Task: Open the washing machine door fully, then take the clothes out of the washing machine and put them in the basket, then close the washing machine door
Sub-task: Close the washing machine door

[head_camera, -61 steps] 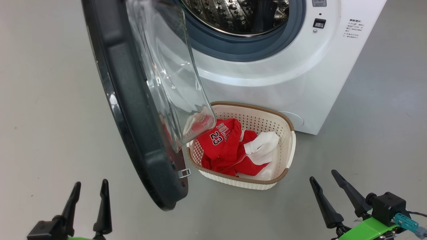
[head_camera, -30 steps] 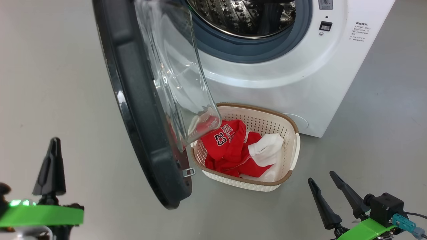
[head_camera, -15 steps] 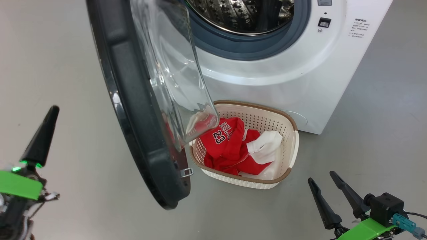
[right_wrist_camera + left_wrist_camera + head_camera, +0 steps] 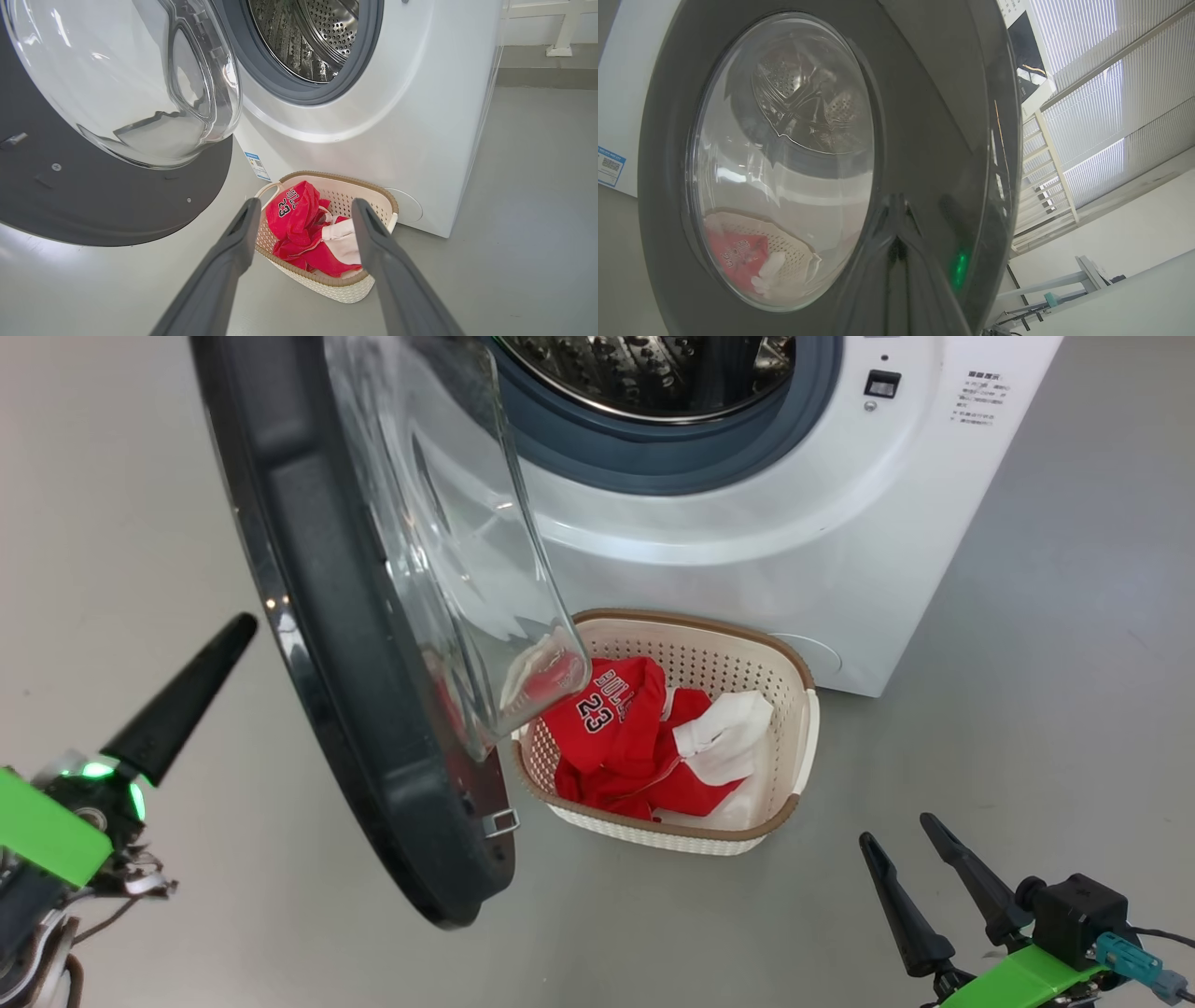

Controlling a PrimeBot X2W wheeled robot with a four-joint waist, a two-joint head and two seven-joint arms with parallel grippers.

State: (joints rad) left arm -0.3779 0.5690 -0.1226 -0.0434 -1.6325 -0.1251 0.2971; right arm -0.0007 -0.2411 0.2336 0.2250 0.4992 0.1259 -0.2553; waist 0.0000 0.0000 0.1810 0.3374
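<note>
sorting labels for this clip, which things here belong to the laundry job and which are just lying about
Part of the job: door, washer, clothes, basket.
Just lying about: window blinds, pale ladder-like frame.

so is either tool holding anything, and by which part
Nothing is held. The left tool is shut and empty, its tip by the washing machine door; the right tool is open and empty. The clothes lie in the basket.

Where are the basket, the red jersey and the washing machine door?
basket [image 4: 728,663]: head view, on its perforated back wall.
red jersey [image 4: 607,747]: head view, on the red cloth below the "23".
washing machine door [image 4: 308,579]: head view, on its dark inner frame.
</note>
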